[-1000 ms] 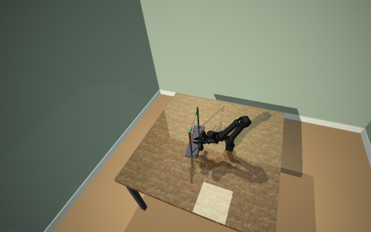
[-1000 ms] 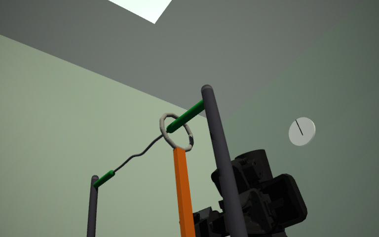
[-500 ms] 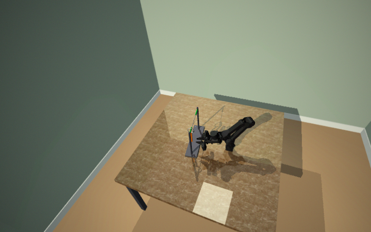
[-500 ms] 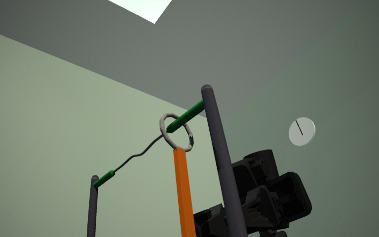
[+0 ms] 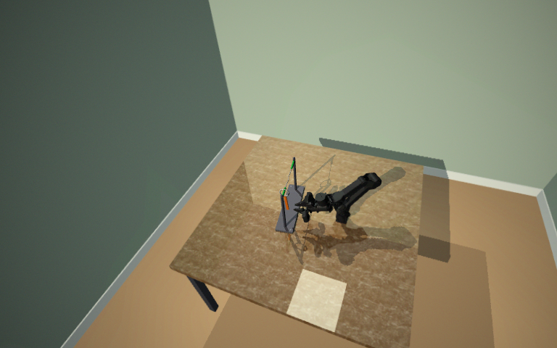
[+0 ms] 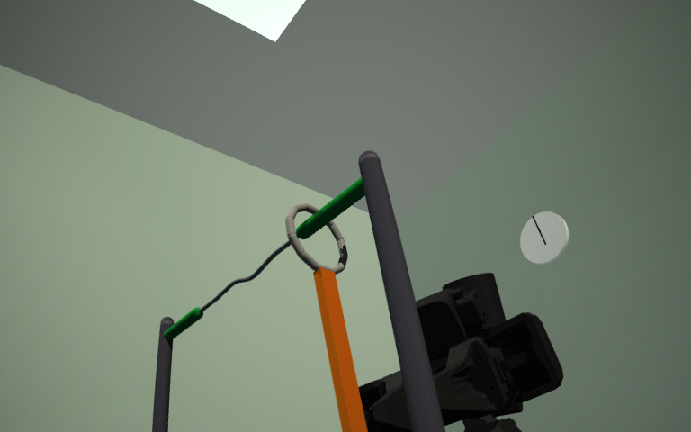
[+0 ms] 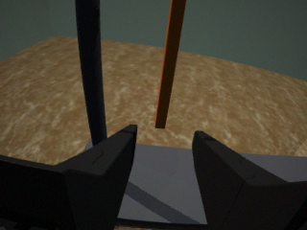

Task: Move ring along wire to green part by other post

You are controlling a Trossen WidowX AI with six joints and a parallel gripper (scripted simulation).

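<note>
The pale ring (image 5: 285,196) (image 6: 290,224) is around the wire at the inner end of the green part (image 6: 333,209) by the near post (image 5: 283,213) (image 6: 397,284) (image 7: 91,72). Whether it touches the thin grey wire (image 6: 244,279) cannot be told. Its orange handle (image 5: 286,202) (image 6: 336,351) (image 7: 169,72) hangs down, slightly slanted. My gripper (image 5: 296,206) (image 7: 165,134) is partly open and empty, on the arm's side of the handle. In the wrist view the handle's lower end shows beyond the fingertips, with a gap. The exterior view hides the fingertips.
The far post (image 5: 294,176) (image 6: 162,376) carries the other green part (image 5: 292,164) (image 6: 184,321). Both posts stand on a grey base plate (image 5: 290,223) (image 7: 163,163), which lies below and ahead of the fingers in the wrist view. The near post is left of the handle there.
</note>
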